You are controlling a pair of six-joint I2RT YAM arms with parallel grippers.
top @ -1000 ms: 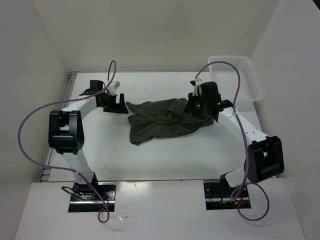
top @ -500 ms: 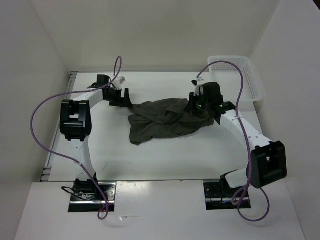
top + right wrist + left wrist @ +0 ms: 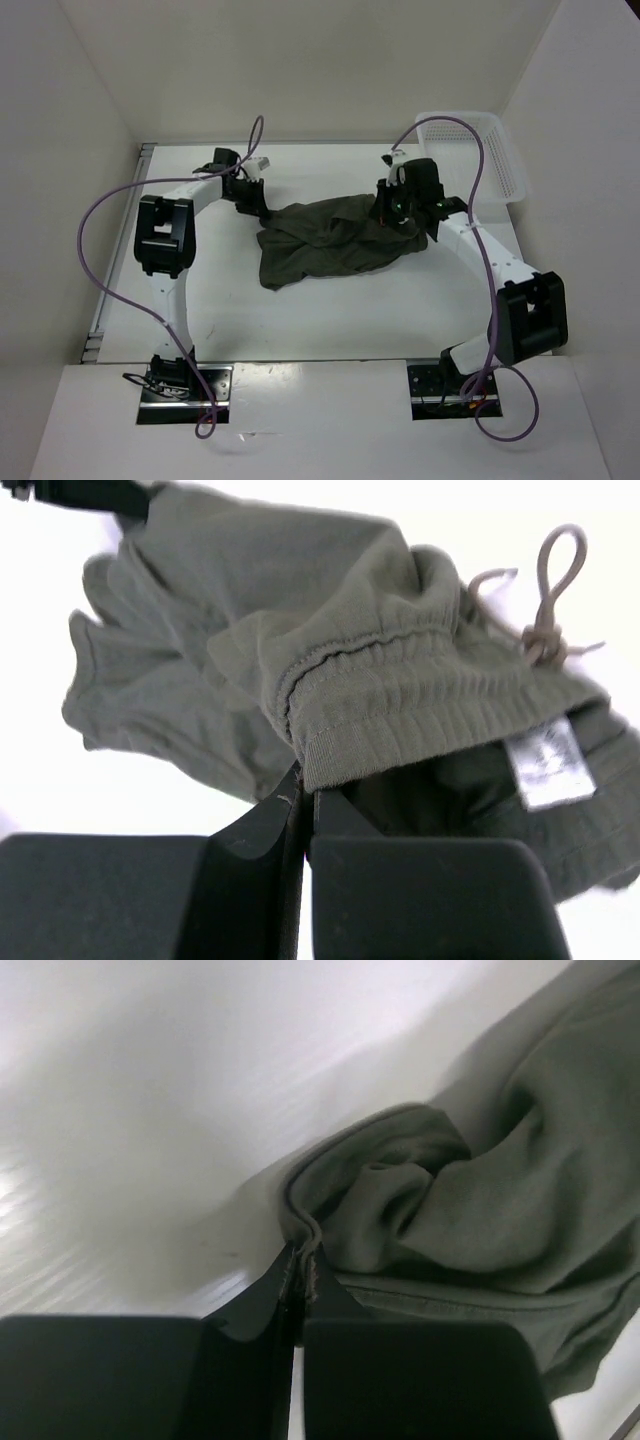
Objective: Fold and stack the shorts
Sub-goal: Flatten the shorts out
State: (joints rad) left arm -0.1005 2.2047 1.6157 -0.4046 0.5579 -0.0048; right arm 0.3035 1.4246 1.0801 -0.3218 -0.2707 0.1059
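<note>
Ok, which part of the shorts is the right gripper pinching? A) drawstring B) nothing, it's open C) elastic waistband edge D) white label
C: the right gripper is shut on the gathered waistband edge of the shorts; the drawstring and label lie off to the side, untouched.

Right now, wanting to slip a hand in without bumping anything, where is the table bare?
Bare: the wide strip of table between the shorts and the near edge, and a narrower strip behind the shorts. Crowded: the middle, where the left gripper and right gripper pinch the shorts' ends, and the far right corner with the basket.
</note>
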